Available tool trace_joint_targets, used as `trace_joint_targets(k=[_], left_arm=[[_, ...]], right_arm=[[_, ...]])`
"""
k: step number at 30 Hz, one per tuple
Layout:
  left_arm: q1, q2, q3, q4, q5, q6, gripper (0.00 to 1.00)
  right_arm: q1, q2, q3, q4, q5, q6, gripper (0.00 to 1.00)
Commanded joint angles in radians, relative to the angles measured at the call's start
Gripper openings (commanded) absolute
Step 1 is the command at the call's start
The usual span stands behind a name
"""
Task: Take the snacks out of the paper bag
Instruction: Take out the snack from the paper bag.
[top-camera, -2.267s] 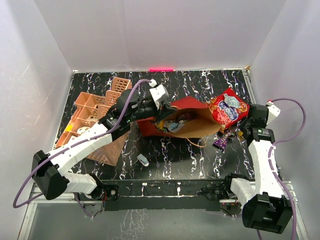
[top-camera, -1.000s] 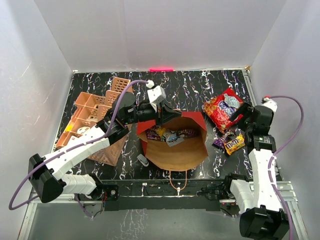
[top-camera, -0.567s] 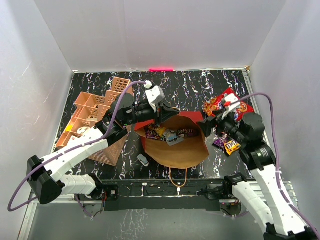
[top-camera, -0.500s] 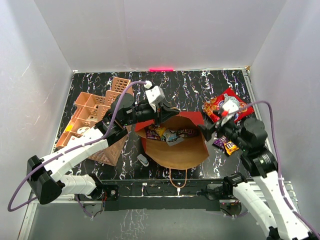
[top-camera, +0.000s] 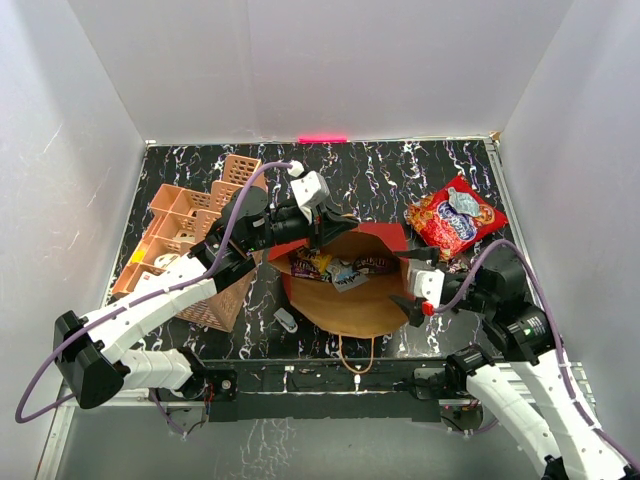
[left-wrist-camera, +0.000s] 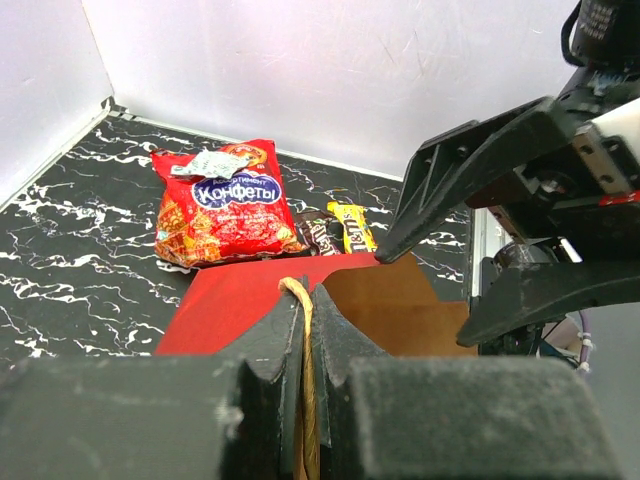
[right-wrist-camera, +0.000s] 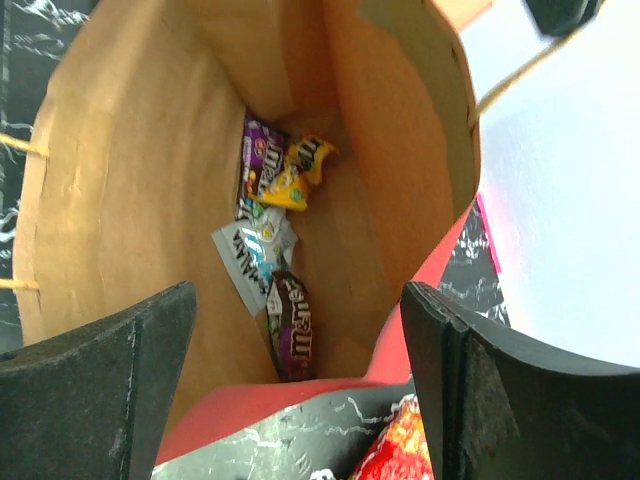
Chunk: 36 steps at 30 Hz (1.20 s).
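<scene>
Pinches the handle (left-wrist-camera: 297, 295) of the paper bag (top-camera: 350, 305) between closed left jaws. Holds wide-open, empty right jaws at the bag's mouth, candy packets (right-wrist-camera: 268, 250) inside, red cookie bag (top-camera: 455, 215) on tabletop (top-camera: 380, 170).

Robot lab test cell, plain white walls (top-camera: 300, 60), black marbled tabletop (top-camera: 380, 165), bolted arms

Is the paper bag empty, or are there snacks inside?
Not empty: purple packet, yellow packet, silver-blue packet and brown packet lie inside the paper bag.

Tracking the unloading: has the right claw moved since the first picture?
Yes. The right claw went left, from beside the cookie bag to the paper bag's open mouth.
</scene>
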Motion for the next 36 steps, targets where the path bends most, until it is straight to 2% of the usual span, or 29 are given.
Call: trace_joint_targets(k=[1, 5, 13, 17, 21, 24, 36], left_arm=[[-0.004, -0.024, 0.007, 0.018, -0.005, 0.011, 0.0], [-0.004, -0.023, 0.009, 0.02, 0.003, 0.004, 0.0], [-0.004, -0.021, 0.009, 0.013, -0.011, 0.015, 0.0], [-0.003, -0.012, 0.011, 0.013, -0.006, 0.012, 0.0], [-0.003, -0.006, 0.011, 0.016, -0.002, 0.008, 0.0], [-0.004, -0.002, 0.011, 0.015, 0.002, 0.007, 0.0], [-0.004, -0.035, 0.009, 0.019, 0.001, 0.006, 0.0]], right_arm=[[0.054, 0.055, 0.128, -0.034, -0.087, -0.057, 0.83], [0.133, 0.115, 0.165, -0.079, -0.057, -0.068, 0.73], [0.218, 0.249, 0.212, -0.031, 0.076, -0.025, 0.68], [0.284, 0.328, 0.223, -0.02, 0.194, 0.0, 0.6], [0.463, 0.356, 0.168, 0.074, 0.409, 0.059, 0.6], [0.594, 0.406, 0.148, 0.103, 0.621, 0.102, 0.63], [0.62, 0.598, 0.014, 0.294, 0.844, 0.078, 0.67]])
